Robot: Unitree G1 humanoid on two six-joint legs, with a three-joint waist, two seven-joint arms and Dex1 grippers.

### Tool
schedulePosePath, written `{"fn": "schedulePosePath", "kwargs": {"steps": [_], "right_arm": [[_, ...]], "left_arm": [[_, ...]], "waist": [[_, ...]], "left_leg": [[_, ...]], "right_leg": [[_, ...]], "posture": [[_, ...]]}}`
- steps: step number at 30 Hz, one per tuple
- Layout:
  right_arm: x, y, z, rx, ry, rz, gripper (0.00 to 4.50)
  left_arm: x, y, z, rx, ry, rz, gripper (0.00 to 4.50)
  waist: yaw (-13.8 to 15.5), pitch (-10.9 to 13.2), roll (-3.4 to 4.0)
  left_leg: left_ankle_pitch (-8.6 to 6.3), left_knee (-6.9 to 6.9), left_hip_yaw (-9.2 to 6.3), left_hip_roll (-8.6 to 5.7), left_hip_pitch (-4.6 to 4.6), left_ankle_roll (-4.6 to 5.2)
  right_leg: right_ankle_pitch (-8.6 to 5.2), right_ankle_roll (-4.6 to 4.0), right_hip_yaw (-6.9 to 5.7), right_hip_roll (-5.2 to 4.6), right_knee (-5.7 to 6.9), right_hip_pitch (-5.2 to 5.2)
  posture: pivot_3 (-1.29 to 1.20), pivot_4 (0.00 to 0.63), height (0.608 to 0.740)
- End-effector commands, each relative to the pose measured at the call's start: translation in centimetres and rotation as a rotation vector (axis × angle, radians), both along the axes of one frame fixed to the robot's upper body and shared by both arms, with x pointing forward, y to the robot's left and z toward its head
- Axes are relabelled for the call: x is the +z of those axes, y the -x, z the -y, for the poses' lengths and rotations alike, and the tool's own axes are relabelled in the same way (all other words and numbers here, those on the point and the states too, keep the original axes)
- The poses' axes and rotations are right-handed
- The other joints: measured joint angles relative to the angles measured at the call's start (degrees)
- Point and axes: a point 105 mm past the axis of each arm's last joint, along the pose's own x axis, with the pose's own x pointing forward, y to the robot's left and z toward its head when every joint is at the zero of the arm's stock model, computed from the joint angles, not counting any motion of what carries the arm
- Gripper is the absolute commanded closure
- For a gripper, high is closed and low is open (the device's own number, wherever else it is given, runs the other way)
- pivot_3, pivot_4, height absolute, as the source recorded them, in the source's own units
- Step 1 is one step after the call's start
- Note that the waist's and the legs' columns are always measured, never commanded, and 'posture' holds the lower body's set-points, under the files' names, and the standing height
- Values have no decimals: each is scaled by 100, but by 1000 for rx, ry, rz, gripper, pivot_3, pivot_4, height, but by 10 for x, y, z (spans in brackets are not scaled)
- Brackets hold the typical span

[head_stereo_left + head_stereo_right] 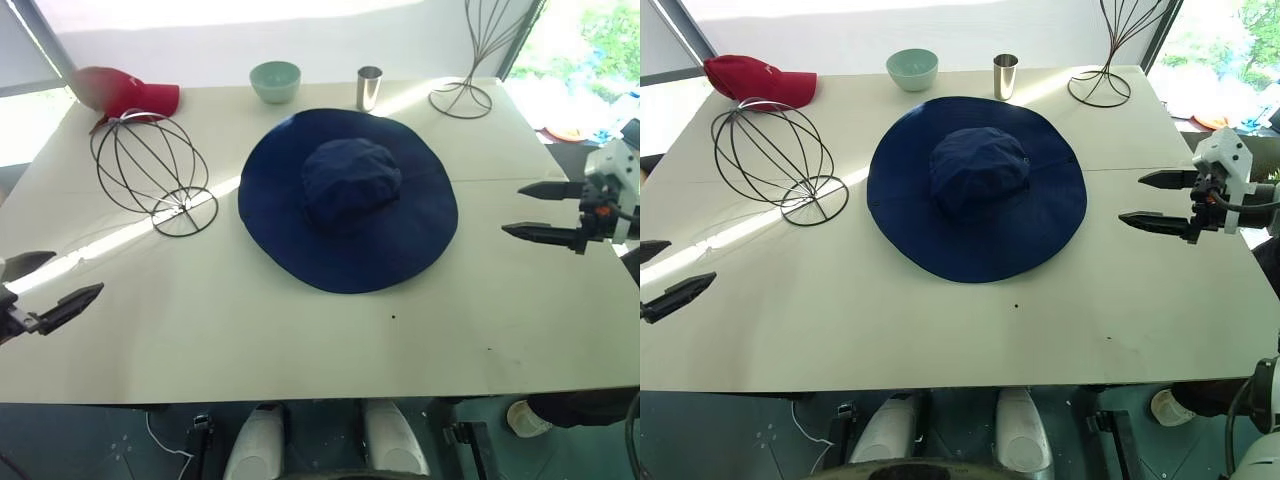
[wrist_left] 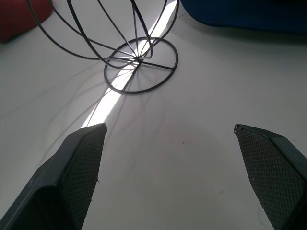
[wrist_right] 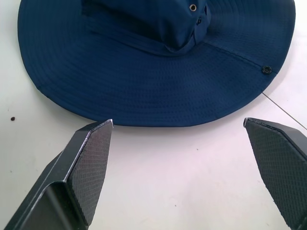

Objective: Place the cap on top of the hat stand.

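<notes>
We see the cap [image 1: 348, 198] flat on the table [image 1: 300, 330], the hat stand [image 1: 150, 170] beside it; left pincer [image 1: 50, 282] and right pincer [image 1: 535, 210] both wide, empty.

Pale table [image 1: 300, 340] is filling most of the view, seam running across its right side. Sunlight is streaking in from the far left. White wall [image 1: 300, 40] behind, bright window [image 1: 1230, 50] with greenery far right. Dark floor [image 1: 120, 440] below the near edge.

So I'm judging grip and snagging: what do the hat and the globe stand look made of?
Hat: navy woven fabric, matte, with stitched brim rings and metal eyelets; looks soft. Stand: thin dark wire, probably metal, smooth, an open cage on a ring base.
</notes>
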Motion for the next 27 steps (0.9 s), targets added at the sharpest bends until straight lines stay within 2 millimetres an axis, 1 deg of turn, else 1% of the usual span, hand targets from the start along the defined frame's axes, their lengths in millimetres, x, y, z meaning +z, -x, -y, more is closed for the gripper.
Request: {"fn": "schedulePosePath", "kwargs": {"steps": [1,3,7,10,13,16,18,20,22,23,25,27], "right_arm": [[11,1,2,7,0,45,0],[12,0,4,-5,0,52,0],[10,-1,9,-26,21,71,0],[12,-5,11,-58,19,105,0],[18,-9,11,-89,-3,139,0],[24,-11,6,-92,45,211,0],[27,-11,-4,-75,99,277,0],[26,-6,-18,-39,149,330,0],[23,0,-32,-13,211,382,0],[22,3,-41,-13,182,389,0],[12,10,-55,3,209,411,0],[-3,18,-66,15,275,437,0]], "left_arm": [[11,3,6,-33,-13,46,40],[10,2,8,-31,-5,41,40],[11,-3,4,-7,-6,42,40],[12,-7,4,0,2,44,40],[16,-10,11,-43,32,39,40],[27,-18,26,-112,22,58,40],[35,-19,47,-233,37,44,40],[39,-18,69,-357,46,13,40],[40,-19,84,-440,35,-10,40],[39,-22,91,-475,27,-22,40],[37,-28,104,-545,10,-39,40],[35,-34,117,-619,0,-56,40]], "waist": [[0,0,0],[1,0,0],[2,0,1],[0,0,1],[0,0,0],[7,1,1],[16,1,1],[11,1,1],[7,1,1],[9,1,5],[12,1,5],[14,1,6]], "left_leg": [[0,0,0,0,0,0],[0,0,0,0,0,0],[0,1,0,0,0,0],[0,1,1,0,0,0],[0,1,0,0,0,0],[0,2,0,0,0,0],[0,2,0,0,0,0],[0,2,-1,0,-4,0],[0,2,-1,0,-4,0],[0,2,-1,0,-4,0],[0,1,-3,0,-3,0],[0,3,-4,1,-3,0]], "right_leg": [[0,0,0,0,0,0],[0,0,0,0,0,0],[0,0,0,0,1,0],[1,2,0,0,1,0],[1,2,0,1,2,0],[2,2,1,0,4,0],[2,3,0,0,5,0],[2,4,-1,1,7,-1],[2,4,0,0,5,-2],[3,4,0,1,5,-2],[2,5,0,3,8,-3],[3,5,1,4,12,-3]], "posture": [[0,150,740],[0,150,740],[0,150,740],[0,150,740],[0,150,740],[0,150,740],[0,150,740],[0,150,740],[0,150,740],[0,150,740],[0,150,740],[0,150,740]]}}
